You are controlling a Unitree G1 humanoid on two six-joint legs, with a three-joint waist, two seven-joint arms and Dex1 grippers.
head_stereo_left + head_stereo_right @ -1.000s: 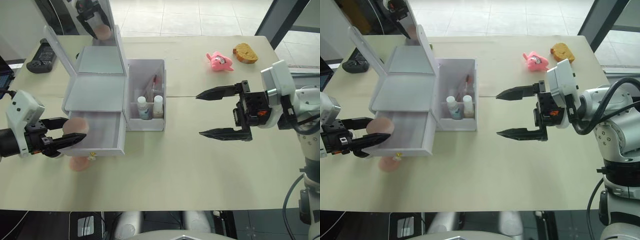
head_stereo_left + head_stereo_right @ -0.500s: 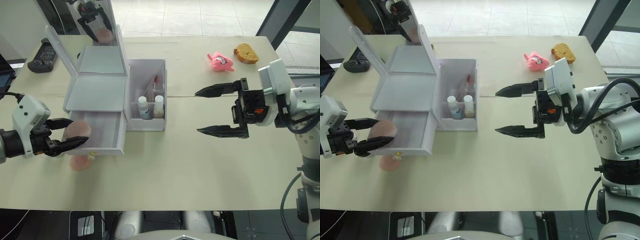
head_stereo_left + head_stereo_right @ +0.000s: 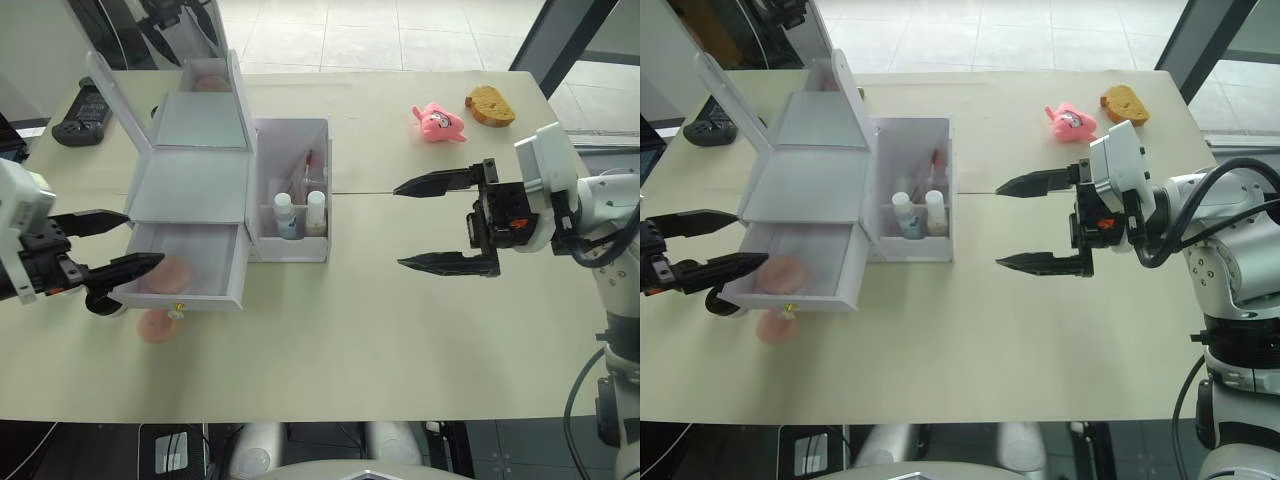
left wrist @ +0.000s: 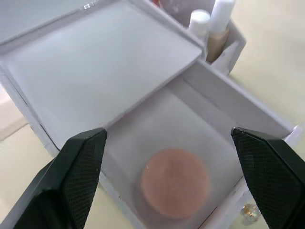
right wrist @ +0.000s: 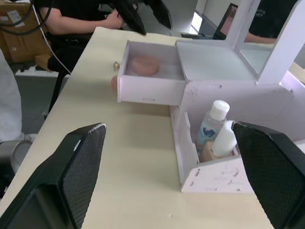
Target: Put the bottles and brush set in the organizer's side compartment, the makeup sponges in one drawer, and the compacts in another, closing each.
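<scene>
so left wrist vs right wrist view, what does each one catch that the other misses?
Left wrist view alone: a top-down look into the open drawer past its own left gripper, fingers apart.

Right wrist view alone: a second sponge on the table beside the drawer, a seated person behind the table, the mirror lid, and the right gripper, open.

Both: the organizer, one sponge lying in the drawer, and two bottles in the side compartment.
</scene>
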